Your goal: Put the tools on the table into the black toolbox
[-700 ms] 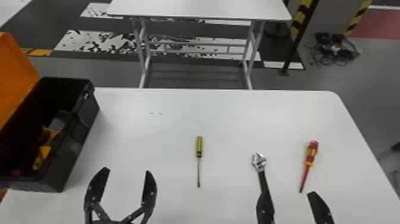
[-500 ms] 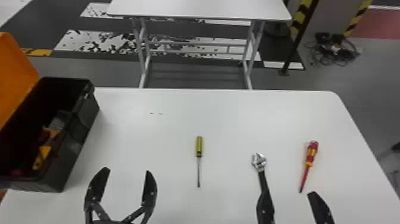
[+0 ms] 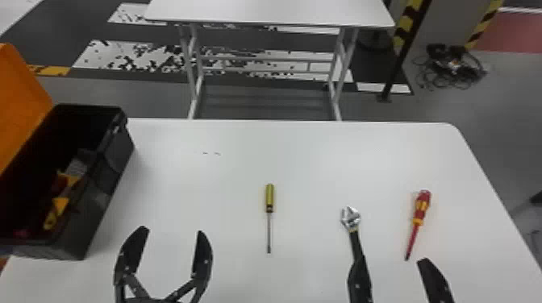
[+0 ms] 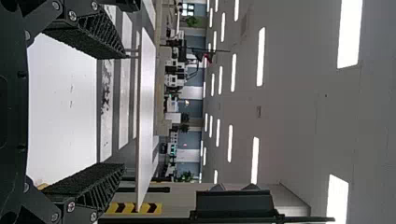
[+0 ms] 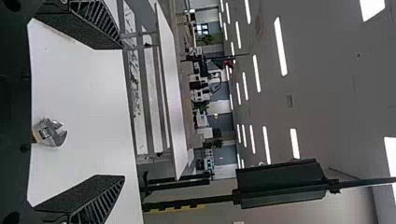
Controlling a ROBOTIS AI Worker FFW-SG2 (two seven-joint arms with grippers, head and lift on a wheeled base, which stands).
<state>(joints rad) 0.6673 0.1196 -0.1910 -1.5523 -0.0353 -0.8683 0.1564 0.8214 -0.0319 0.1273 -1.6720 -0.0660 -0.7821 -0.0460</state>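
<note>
Well, I take the yellow screwdriver (image 3: pixel 269 197) as the centre of my clock, with twelve at the far side of the white table (image 3: pixel 242 161). It lies with its handle to twelve and its tip to six. The red screwdriver (image 3: pixel 422 203) lies at three o'clock, and the adjustable wrench (image 3: pixel 351 217) between three and four. The black toolbox (image 3: pixel 99 201) stands between nine and ten, its orange lid (image 3: pixel 20 100) raised. My left gripper (image 3: pixel 171 231) is between eight and nine, fingers wide apart, with nothing between them. My right gripper (image 3: pixel 392 260) is near four, also spread; one finger overlaps the wrench handle in the head view, but I cannot tell if they touch.
</note>
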